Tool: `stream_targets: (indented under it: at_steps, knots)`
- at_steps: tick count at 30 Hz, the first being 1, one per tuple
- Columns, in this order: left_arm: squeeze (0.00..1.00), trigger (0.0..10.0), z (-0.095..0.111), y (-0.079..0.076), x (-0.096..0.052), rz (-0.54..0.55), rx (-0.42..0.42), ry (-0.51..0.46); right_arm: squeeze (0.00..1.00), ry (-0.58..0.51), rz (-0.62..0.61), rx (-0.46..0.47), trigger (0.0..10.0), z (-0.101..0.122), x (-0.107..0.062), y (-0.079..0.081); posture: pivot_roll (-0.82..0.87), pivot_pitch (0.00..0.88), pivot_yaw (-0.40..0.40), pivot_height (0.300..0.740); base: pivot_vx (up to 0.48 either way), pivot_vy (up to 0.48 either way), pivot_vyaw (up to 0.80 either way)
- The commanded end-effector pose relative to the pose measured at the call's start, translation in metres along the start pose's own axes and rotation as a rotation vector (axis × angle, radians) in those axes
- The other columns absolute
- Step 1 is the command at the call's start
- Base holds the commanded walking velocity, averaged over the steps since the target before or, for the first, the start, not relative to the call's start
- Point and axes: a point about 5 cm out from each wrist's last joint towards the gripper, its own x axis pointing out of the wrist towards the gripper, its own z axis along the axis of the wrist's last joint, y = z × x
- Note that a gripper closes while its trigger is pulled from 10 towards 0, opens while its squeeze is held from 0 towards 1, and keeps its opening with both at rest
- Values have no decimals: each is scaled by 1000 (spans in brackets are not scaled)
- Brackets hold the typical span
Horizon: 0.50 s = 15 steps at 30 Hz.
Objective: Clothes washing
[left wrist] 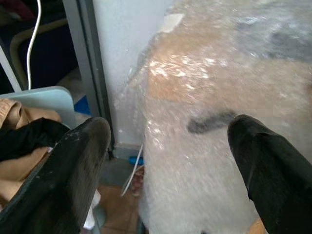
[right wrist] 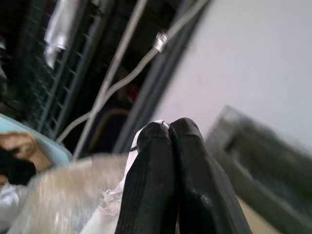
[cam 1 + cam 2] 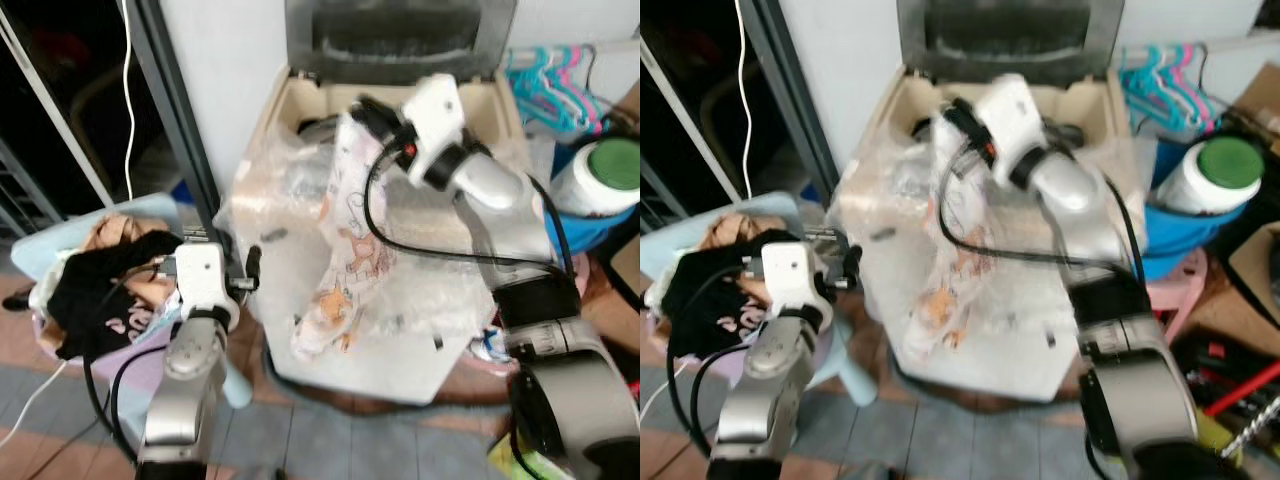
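Nearest the camera, the left arm rises from the lower edge of the head views and ends in the left gripper (image 3: 240,268), which hangs between the laundry basket (image 3: 60,250) and the front of the washing machine (image 3: 400,370). Its two black fingers (image 1: 73,170) are spread wide with nothing between them; in the left wrist view they frame the machine's plastic-wrapped side.

The pale blue basket stands on the robot's left, just beside the machine, and holds a black garment (image 3: 100,285) lying over tan clothes (image 3: 115,232).

The right arm reaches up and forward from the lower right. The right gripper (image 2: 170,131) has its fingers pressed together on the top edge of a white printed cloth (image 3: 345,250), a sliver of white fabric showing at the fingertips. The cloth, patterned with orange figures, hangs in a long fold from above the machine's open top down its front face.

The machine is cream-coloured, wrapped in clear bubble plastic (image 3: 280,180), with its dark lid (image 3: 400,40) raised against the wall.

To the right sit a blue bucket (image 3: 590,225) and a white jar with a green cap (image 3: 605,175). Turquoise and pink hangers (image 3: 550,85) hang behind them. On the far left, a white cable (image 3: 127,90) runs down beside a dark door frame (image 3: 180,130).
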Motion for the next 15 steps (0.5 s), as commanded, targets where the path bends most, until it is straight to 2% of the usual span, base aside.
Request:
stream_targets:
  at_steps: [1, 4, 5, 7, 9, 11, 12, 13, 14, 15]
  knots:
    - [0, 10000, -1, 7, 1, 34, 2, 6, 0, -25, 10, -10, 10000, 11, 12, -9, -42, 0, 39, 740, 409, 0, 0]
    - [0, 10000, -1, 6, 1, 37, -1, 6, 0, -107, -197, -63, 10000, 40, 18, -47, -38, 0, 35, 740, 361, 0, 0]
    - [0, 10000, -1, 6, 1, 39, -5, 9, 0, -165, -364, -117, 10000, 59, 14, -71, -36, 0, 32, 740, 0, 0, 0]
    - [0, 10000, -2, 5, 0, 40, -5, 13, 0, -303, -718, -281, 10000, 115, -10, -123, -36, 0, 27, 740, 0, 0, 0]
    - [0, 10000, -3, 5, -1, 42, -5, 15, 0, -298, -741, -334, 10000, 117, -14, -126, -38, 0, 25, 740, 0, 0, 0]
    - [0, 10000, -4, 4, 0, 41, -8, 21, 0, -168, -672, -364, 10000, 82, -10, -113, -42, 0, 23, 740, 0, 0, 0]
    - [0, 10000, -4, 4, 0, 41, -8, 21, 0, -168, -672, -364, 10000, 82, -10, -113, -42, 0, 23, 740, 0, 0, 0]
    - [0, 10000, -4, 2, 0, 34, -11, 23, 0, 55, -564, -275, 10000, 20, -9, -87, -41, 0, 25, 740, 0, 0, 0]
    - [0, 10000, -4, 1, 0, 32, -10, 23, 0, 118, -535, -224, 10000, -3, -11, -76, -41, 0, 27, 740, 0, 0, 0]
    - [0, 10000, -4, 1, -1, 31, -9, 23, 0, 151, -521, -194, 10000, -16, -14, -69, -40, 0, 27, 740, 0, 0, 0]
